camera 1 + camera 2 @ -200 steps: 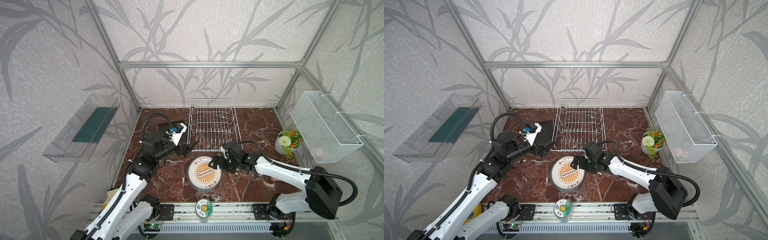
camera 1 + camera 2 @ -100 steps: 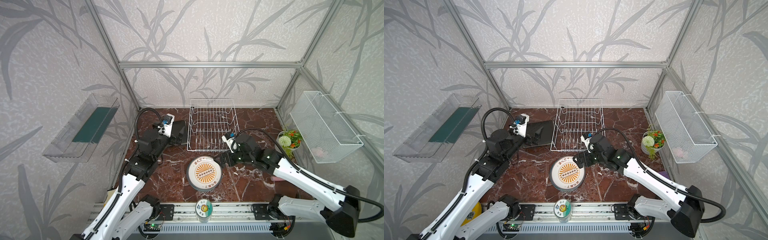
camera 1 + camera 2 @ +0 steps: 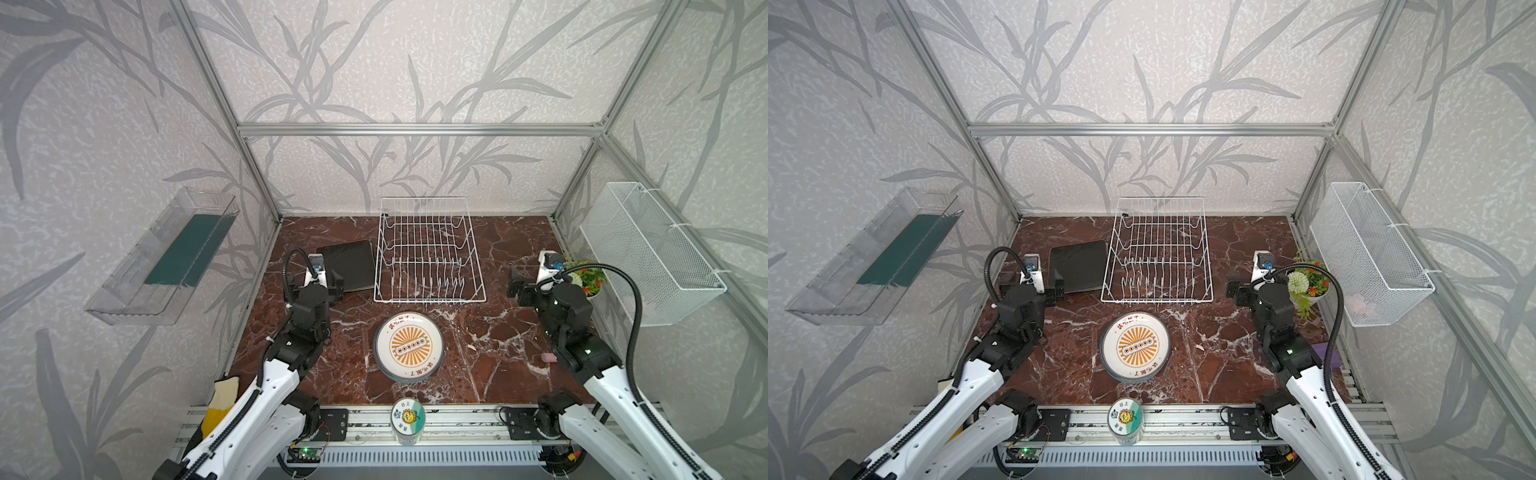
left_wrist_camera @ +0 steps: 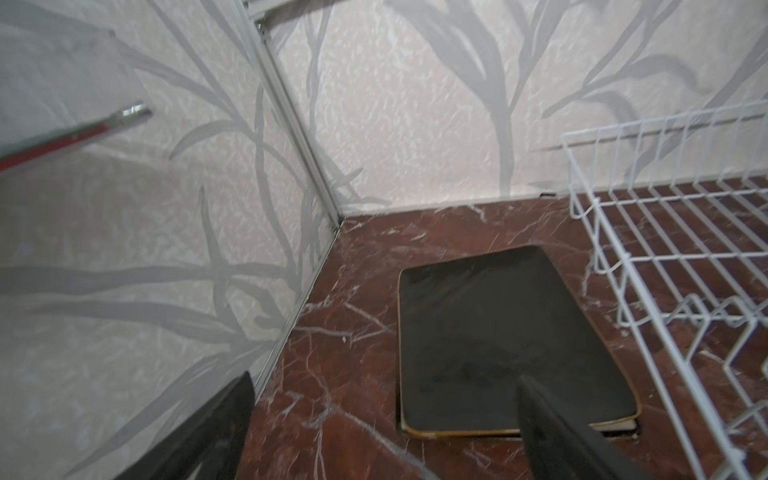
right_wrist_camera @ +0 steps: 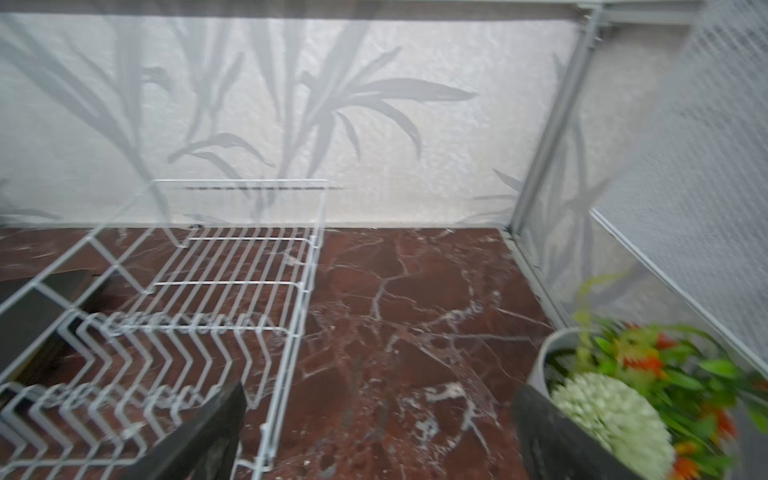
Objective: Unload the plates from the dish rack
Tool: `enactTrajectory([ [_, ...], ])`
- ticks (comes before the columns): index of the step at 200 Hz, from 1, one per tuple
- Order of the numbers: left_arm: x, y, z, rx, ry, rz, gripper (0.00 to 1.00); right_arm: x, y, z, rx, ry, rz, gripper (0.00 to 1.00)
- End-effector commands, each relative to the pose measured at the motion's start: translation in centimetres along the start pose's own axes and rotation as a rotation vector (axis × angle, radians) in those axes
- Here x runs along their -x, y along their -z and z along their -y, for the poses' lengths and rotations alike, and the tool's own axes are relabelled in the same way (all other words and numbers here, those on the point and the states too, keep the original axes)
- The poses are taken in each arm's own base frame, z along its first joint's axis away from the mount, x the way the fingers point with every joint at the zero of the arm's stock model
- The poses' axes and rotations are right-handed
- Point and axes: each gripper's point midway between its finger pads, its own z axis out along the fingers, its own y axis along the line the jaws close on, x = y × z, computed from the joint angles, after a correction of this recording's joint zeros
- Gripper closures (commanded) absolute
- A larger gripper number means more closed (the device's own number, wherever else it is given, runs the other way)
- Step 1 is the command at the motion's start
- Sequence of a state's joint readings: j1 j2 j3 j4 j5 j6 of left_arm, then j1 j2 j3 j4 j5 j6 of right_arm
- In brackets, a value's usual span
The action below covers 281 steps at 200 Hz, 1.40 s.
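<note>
Mid-left in both top views, my left gripper [image 3: 314,287] gapes empty beside the black square plates [image 3: 347,266], my right gripper [image 3: 536,286] gapes empty mid-right, and the round plates [image 3: 409,347] lie centre-frame below the dish rack [image 3: 428,249].

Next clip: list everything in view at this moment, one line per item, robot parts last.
dish rack: one, white wire, back middle of the table, no plates in it
square plates: apparently two stacked, black backs up, flat just left of the rack
round plates: stack of at least two, white with orange sunburst, in front of the rack
jar: one, sunflower label on top, front rail
flower pot: one, white, green and orange flowers, right of the rack
mesh basket: one, white, right wall
clear shelf: one, green liner, left wall
table: one, red-brown marble
left gripper: black, open, empty, by the square plates
right gripper: black, open, empty, between rack and flower pot
</note>
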<state>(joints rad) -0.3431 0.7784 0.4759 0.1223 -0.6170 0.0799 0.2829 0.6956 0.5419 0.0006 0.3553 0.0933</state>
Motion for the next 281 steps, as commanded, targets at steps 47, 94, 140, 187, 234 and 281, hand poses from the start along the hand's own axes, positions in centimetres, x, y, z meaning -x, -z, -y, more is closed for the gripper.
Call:
enactTrajectory([
  [47, -5.1, -1.8, -1.9, 0.13, 0.215, 0.034, 0.01, -8.0, -3.0, 3.8, -0.18, -0.029, -0.018, 0.01],
  [94, -8.4, -4.0, -1.4, 0.12, 0.276, 0.011, 0.01, -11.6, -5.3, 3.6, -0.141, -0.017, -0.086, 0.01],
  [140, -8.8, -6.9, 0.1, 0.07, 0.236, -0.036, 0.01, -11.5, -7.9, 2.9, -0.073, -0.047, -0.094, 0.01],
  [187, -9.4, -7.5, -2.5, 0.127, 0.286, 0.059, 0.01, -11.5, -10.1, 1.5, 0.017, 0.015, -0.15, 0.01],
  [234, -10.9, -9.2, -1.2, 0.047, 0.289, 0.072, 0.01, -13.0, -11.3, 1.3, 0.051, 0.035, -0.047, 0.01],
  [281, -11.4, -10.5, -1.5, 0.047, 0.303, -0.019, 0.02, -13.2, -12.5, 0.3, 0.088, 0.074, -0.111, 0.01],
])
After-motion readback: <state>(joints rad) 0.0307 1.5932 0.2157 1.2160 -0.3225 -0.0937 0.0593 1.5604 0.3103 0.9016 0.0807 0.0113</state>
